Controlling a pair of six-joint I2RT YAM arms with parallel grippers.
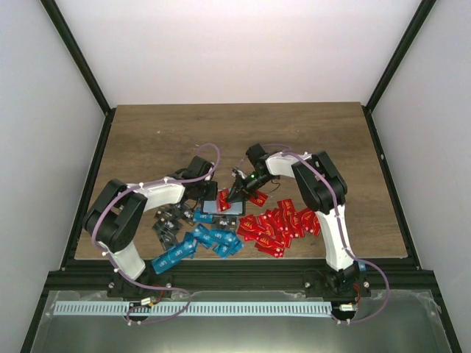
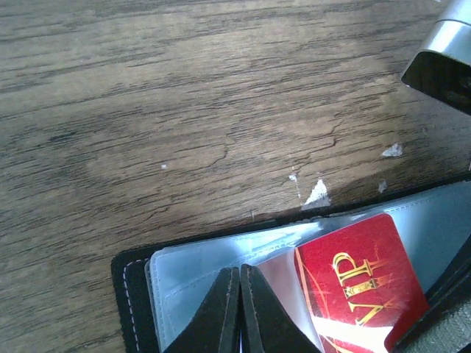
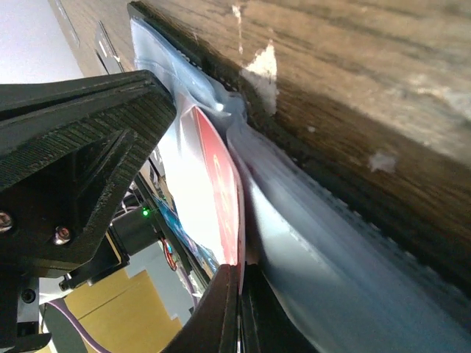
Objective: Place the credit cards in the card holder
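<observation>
The black card holder [image 1: 215,206] lies open on the table, its light blue-grey sleeves up. My left gripper [image 1: 207,194] is shut on a clear sleeve leaf of the card holder [image 2: 191,272], as the left wrist view [image 2: 241,271] shows. My right gripper [image 1: 235,193] is shut on a red VIP card [image 2: 358,287] whose far end lies in the sleeves. In the right wrist view the gripper [image 3: 241,269] pinches this red card [image 3: 224,195] edge-on against the card holder [image 3: 331,250]. Loose red cards [image 1: 281,224], blue cards [image 1: 206,243] and dark grey cards [image 1: 168,222] lie near the front edge.
The wooden table [image 1: 184,136] is ringed by a black frame and white walls. My left gripper's black body [image 3: 73,140] stands close beside the right one's fingers. A silver part of the right arm [image 2: 441,66] hangs over the holder's far side.
</observation>
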